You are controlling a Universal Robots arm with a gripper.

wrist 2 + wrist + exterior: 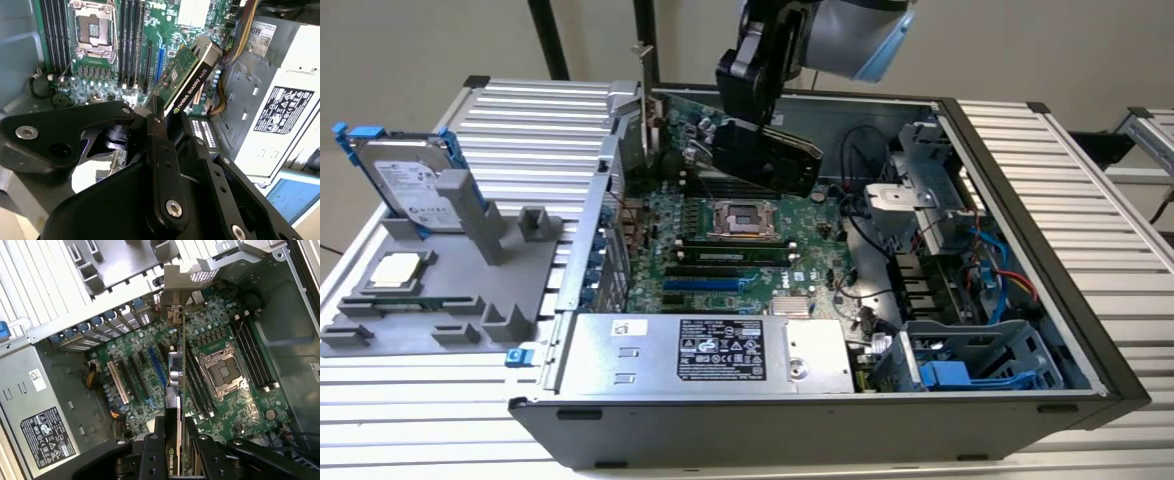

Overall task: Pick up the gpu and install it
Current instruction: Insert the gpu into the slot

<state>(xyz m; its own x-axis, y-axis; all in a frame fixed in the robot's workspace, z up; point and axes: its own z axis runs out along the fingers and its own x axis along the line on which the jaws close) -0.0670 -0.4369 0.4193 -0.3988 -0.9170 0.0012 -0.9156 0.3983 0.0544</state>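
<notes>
The open computer case (pixel 1021 215) fills the middle and right of the exterior view, with the green motherboard (pixel 654 240) on its floor and the power supply (pixel 707 350) along its lower edge. At upper centre the gpu (pixel 774 165) hangs tilted over the motherboard near the processor socket (pixel 744 217). The gripper (pixel 750 118) is clenched on the gpu's edge, its fingers (pixel 151 450) pressing either face in both wrist views. A hard drive (pixel 411 190) stands on the grey fixture (pixel 400 335) at left.

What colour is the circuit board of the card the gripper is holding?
The gpu board is green; the second wrist view shows it best.
</notes>
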